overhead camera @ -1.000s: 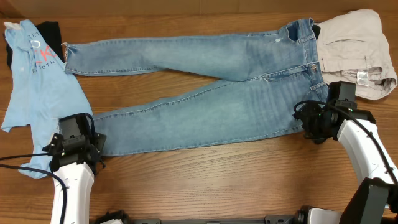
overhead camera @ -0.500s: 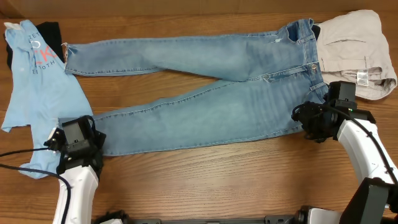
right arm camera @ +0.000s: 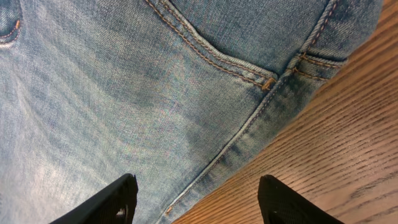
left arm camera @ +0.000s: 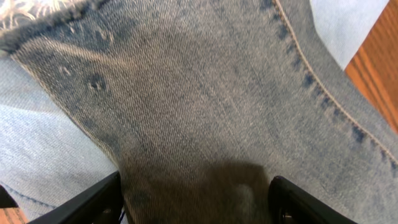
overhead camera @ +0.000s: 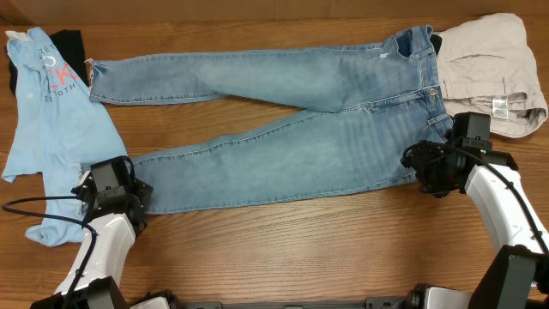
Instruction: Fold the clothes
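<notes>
Nearest the front edge of the desk point(overhead camera: 300, 249), both arms are seen lowered at opposite ends of the jeans point(overhead camera: 283, 146). Toward the near left corner, the left gripper point(left arm camera: 196, 202) is held over the hem end of the nearer leg. Its fingers point(left arm camera: 93, 199) are spread wide with denim lying flat between them, and nothing is pinched. Toward the right edge, the right gripper point(right arm camera: 196, 199) is placed over the waist corner, where seam stitching and bare wood are both seen. Its fingers point(right arm camera: 102, 199) are likewise wide apart, and no cloth is held.

Further in, the jeans are laid flat across the middle of the desk, with the waistband toward the right edge and the two legs splayed apart toward the left edge. No fold is visible in them.

Along the left edge a pale-blue T-shirt point(overhead camera: 51, 112) is spread loosely. A black garment point(overhead camera: 69, 39) lies at the far left corner, partly under it. At the far right corner, beige trousers point(overhead camera: 489, 60) are bunched just beside the waistband.

The task is judged to be at its very start: a grasp at both ends appears to be in preparation, and every garment is left to fold.
</notes>
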### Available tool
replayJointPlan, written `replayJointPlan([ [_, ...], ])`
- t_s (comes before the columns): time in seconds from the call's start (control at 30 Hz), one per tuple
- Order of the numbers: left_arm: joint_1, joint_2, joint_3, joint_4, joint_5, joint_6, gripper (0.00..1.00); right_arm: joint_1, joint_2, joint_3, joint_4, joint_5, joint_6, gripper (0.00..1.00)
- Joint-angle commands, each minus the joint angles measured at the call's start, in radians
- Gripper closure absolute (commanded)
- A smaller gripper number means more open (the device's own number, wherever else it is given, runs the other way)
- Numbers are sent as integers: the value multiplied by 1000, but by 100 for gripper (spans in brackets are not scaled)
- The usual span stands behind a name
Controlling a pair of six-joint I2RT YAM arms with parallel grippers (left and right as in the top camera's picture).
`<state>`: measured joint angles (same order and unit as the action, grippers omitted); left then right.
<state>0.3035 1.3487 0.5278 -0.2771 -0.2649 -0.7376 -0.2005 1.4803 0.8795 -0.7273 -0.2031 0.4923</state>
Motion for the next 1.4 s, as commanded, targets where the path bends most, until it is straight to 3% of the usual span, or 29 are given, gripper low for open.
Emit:
replayJointPlan([
  [0.0, 6, 1, -9, -27, 23, 33, 24, 5, 3, -3, 8, 0, -11, 33],
  [0.13, 8, 1, -9, -45, 18, 35, 23, 5, 3, -3, 11, 0, -11, 33],
  [0.23, 37, 1, -9, 45, 14, 36, 25, 5, 3, -3, 13, 0, -11, 33],
  [0.3, 45, 1, -9, 111, 12, 36, 31, 5, 3, -3, 13, -1, -11, 33],
  [0.4, 45, 1, -8, 217, 11, 35, 66, 5, 3, -3, 13, 0, -11, 33],
  [0.47, 45, -2, -4, 248, 11, 35, 84, 5, 3, -3, 13, 0, -11, 34],
  [0.53, 45, -21, -1, 244, 22, 36, 96, 5, 3, -3, 15, 0, -11, 33],
  [0.73, 45, -161, 0, 156, 55, 123, 96, 5, 3, -17, 24, 39, 2, 39],
  [0.83, 45, -176, 0, 126, 53, 140, 96, 5, 4, -101, 111, 63, 50, 42],
  [0.97, 45, -175, 0, 116, 52, 140, 96, 5, 4, -171, 175, 107, 119, 36],
  [1.23, 45, -175, 0, 119, 28, 139, 94, 5, 4, -284, 465, 195, 167, 36],
  [1.33, 45, -176, 2, 128, 14, 140, 96, -32, -8, -270, 452, 205, 167, 92],
  [1.37, 45, -180, 18, 119, 11, 141, 96, -59, -29, -248, 414, 175, 167, 96],
])
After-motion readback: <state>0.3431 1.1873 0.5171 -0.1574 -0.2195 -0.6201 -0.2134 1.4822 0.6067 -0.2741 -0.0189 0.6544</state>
